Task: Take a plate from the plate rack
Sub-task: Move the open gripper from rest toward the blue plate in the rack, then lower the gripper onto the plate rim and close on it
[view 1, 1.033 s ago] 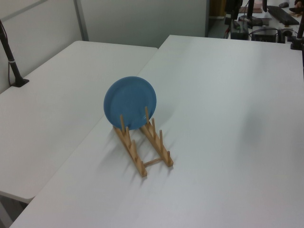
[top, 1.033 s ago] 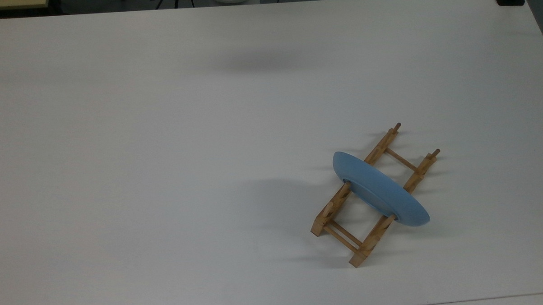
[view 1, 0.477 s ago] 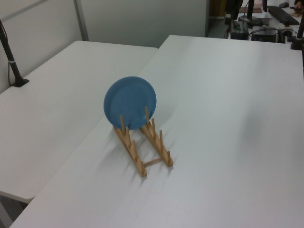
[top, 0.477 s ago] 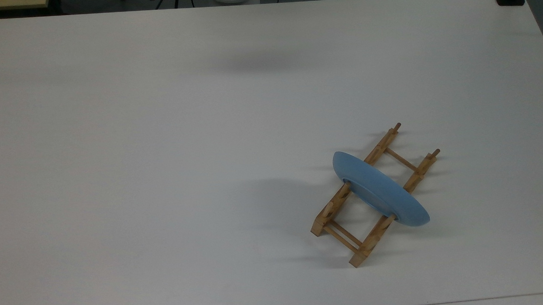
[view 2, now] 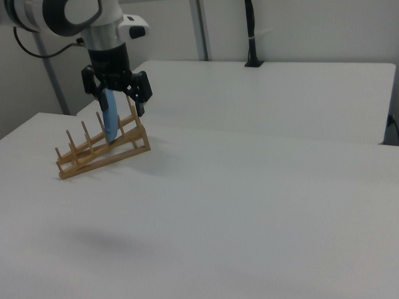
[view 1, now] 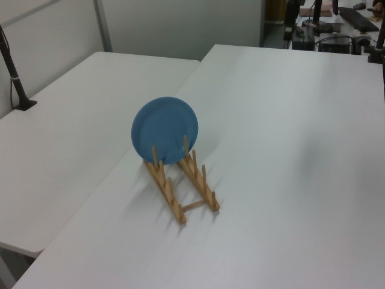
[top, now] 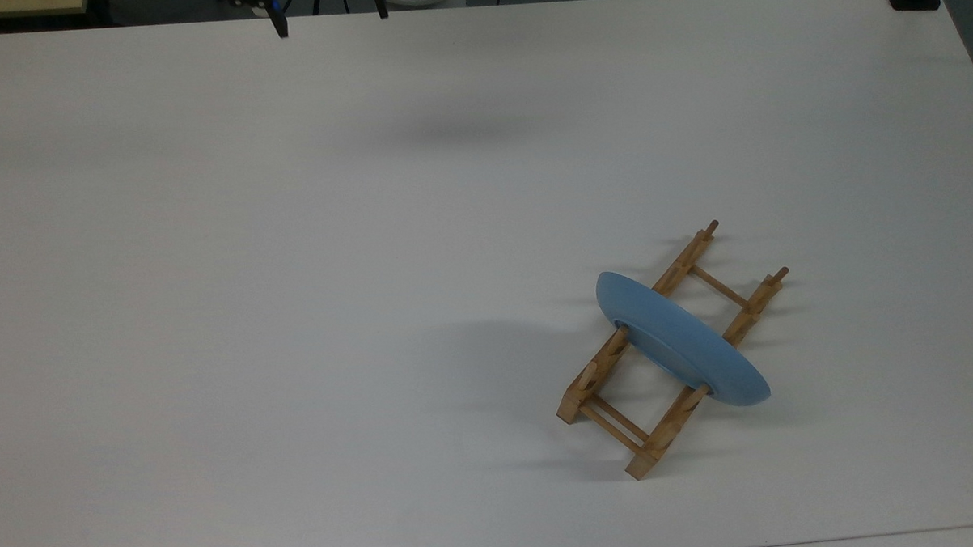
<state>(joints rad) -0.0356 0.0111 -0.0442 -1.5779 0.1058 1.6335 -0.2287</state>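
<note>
Edgewise, plate (top: 683, 343) upright across plate rack (top: 613, 415); claw (top: 328, 20) fingers spread wide.

You've got the plate (view 1: 165, 129) standing on edge in the plate rack (view 1: 180, 188), slotted between pegs at the rack's far end. The rack sits on the white table (view 1: 289, 180), near the table's edge on the left view's left. A second table (view 1: 60, 138) adjoins there, with a black post (view 1: 14, 75) on it.

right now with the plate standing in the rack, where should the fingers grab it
Probably the top rim of the plate, coming down from above. It stands on edge between the pegs of the plate rack, so the upper edge is free while the pegs and rails block the lower part.
</note>
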